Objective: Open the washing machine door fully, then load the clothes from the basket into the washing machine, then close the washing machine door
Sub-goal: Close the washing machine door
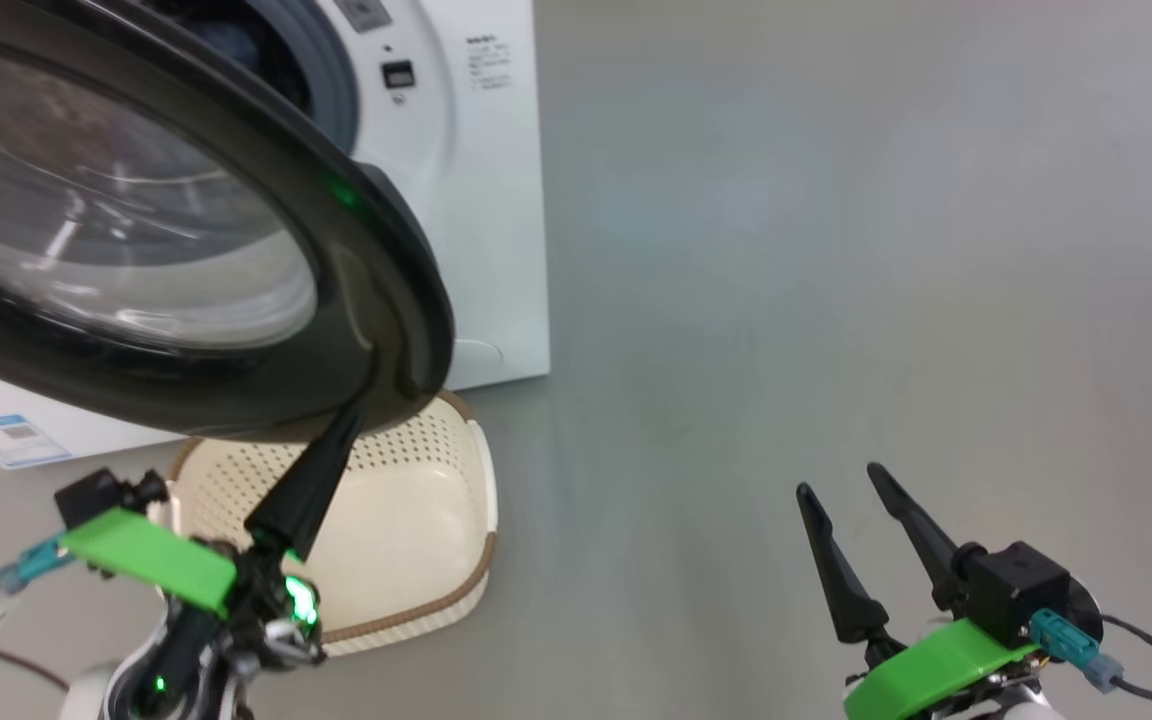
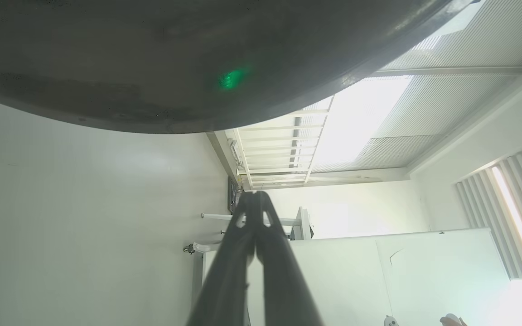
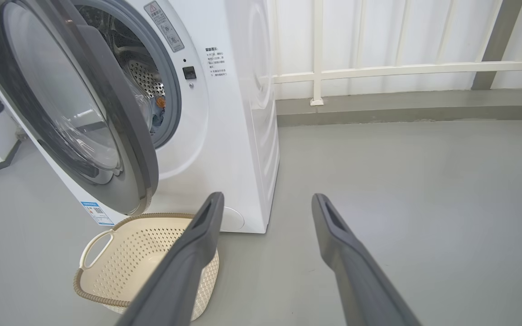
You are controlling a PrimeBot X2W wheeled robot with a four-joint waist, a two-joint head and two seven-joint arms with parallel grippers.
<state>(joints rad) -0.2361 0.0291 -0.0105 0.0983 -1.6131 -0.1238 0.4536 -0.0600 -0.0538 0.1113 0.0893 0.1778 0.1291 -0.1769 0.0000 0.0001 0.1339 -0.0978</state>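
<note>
Risk: the door (image 1: 366,300) stands half open before the washer (image 1: 496,250), and the left gripper (image 1: 346,425), clenched on nothing, has just its tip under the rim; touching or not, I cannot tell. It could slip off the gloss. The basket (image 1: 476,560) at the washer's foot is empty; the clothes (image 3: 158,113) lie in the drum (image 3: 141,74). The right gripper (image 1: 837,477), right of the washer, is released.

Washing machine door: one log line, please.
glossy black-rimmed round door partly open | cream perforated basket empty | left gripper shut by rim | right gripper open

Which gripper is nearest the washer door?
The left gripper, shut, tips by the washing machine door's black rim; the right gripper stands open, far aside.
</note>
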